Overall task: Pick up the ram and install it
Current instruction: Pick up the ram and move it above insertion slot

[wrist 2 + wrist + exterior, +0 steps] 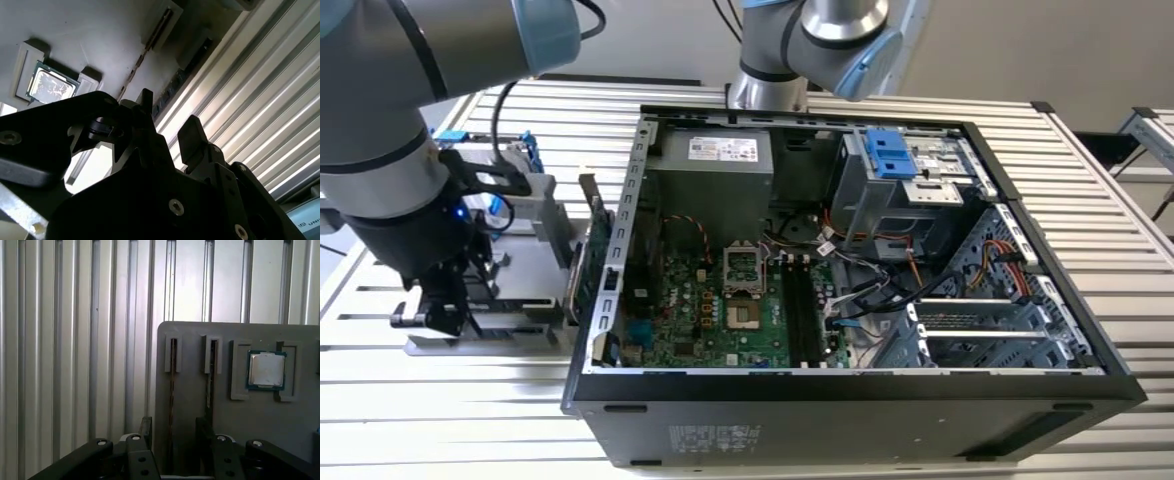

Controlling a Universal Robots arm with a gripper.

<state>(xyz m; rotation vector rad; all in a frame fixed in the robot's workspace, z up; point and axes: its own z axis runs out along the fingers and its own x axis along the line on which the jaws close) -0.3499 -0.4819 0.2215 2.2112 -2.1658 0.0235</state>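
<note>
Here the ram (172, 385) stands on its thin edge in a slot of the grey holder tray (240, 430), and its long axis runs straight away from me, along the gap between my fingers (145, 427). They are apart, one on each side of the stick, and in the first wrist view a strip of tray shows between each finger and the board. I judge that nothing is clamped yet. My gripper (174, 426) straddles the near end of the ram, so the closing line crosses its flat faces.

A second stick (212, 375) stands parallel in the neighbouring slot, just outside one finger, and the square processor chip (266, 370) lies flat beyond that. In the second wrist view the ram (172, 85) is the stick farther from the chip.

Around the tray is the ribbed metal table (75, 340). In the exterior view my arm (387, 190) reaches down with the gripper (440, 310) low over the tray, on the exterior view's left of the open computer case (854, 410).
</note>
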